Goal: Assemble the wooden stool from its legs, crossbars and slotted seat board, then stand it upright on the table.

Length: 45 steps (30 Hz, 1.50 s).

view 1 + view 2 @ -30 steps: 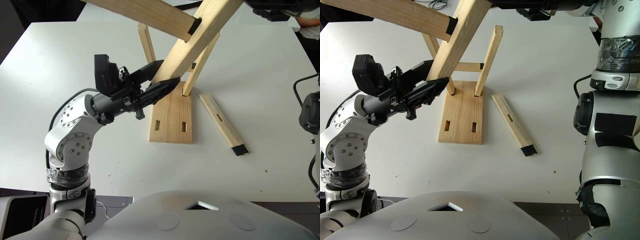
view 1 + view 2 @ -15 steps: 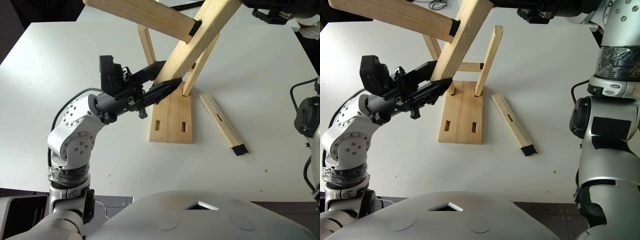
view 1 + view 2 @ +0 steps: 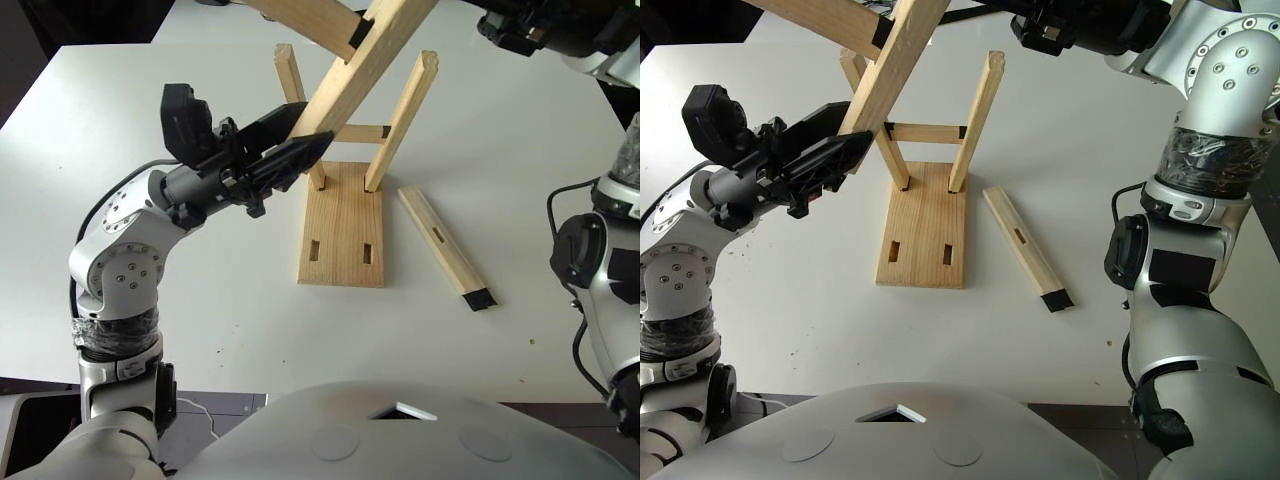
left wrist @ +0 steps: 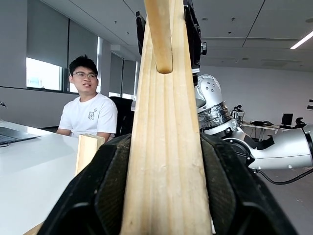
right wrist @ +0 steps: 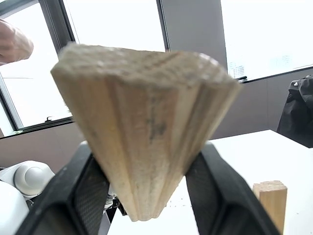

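White table [image 3: 130, 90]: seat board [image 3: 342, 245] lies flat, loose leg [image 3: 443, 247] just right of it, two legs [image 3: 402, 120] standing in its far slots. Above, the left gripper [image 3: 312, 128] pinches the low end of a tilted leg frame [image 3: 355, 65], and the right gripper [image 5: 144, 193] clamps its top.

left pincer [image 3: 308, 136] clamped on leg frame [image 3: 365, 55], elbow bent; right pincer [image 5: 146, 191] clamped too, arm raised.

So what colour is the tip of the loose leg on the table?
The tip is black; left eye view.
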Motion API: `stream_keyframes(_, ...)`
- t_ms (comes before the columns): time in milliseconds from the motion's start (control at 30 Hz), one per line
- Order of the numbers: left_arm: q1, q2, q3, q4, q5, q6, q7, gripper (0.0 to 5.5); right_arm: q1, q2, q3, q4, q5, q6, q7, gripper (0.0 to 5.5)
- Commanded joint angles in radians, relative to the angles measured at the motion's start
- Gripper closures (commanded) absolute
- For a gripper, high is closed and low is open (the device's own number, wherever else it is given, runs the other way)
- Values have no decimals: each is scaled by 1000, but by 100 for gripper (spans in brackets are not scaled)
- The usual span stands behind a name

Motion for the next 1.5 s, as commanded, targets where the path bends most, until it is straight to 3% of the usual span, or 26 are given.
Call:
stream_keyframes(33,60,24,57,75,62,9,80,347,28,-12,-61,-74,37,-5,-81,339)
stream_keyframes(67,67,24,56,76,55,11,73,346,36,-9,-69,-84,46,-4,-98,339)
stream_keyframes(200,73,36,36,72,47,21,32,251,72,-14,-84,-121,88,4,-136,339)
stream_keyframes(433,30,55,30,60,51,44,39,143,75,-12,-60,-99,74,-17,-129,339)
stream_keyframes(633,224,105,-10,42,189,-2,-35,138,128,-68,-17,-106,-5,-100,-69,340)
stream_keyframes(767,367,78,7,22,217,-19,-17,138,208,-131,44,-167,-90,-184,6,340)
stream_keyframes(933,395,-147,173,13,221,-157,313,138,357,-225,34,-295,-95,-189,59,340)
stream_keyframes(1133,409,-456,216,-51,274,-310,710,138,493,-272,25,-436,-81,-185,43,340)
stream_keyframes(1333,315,-509,233,110,368,-336,897,138,652,-321,95,-490,-178,-289,102,340)
stream_keyframes(1500,277,-500,227,190,422,-350,919,138,660,-313,148,-447,-247,-375,116,340)
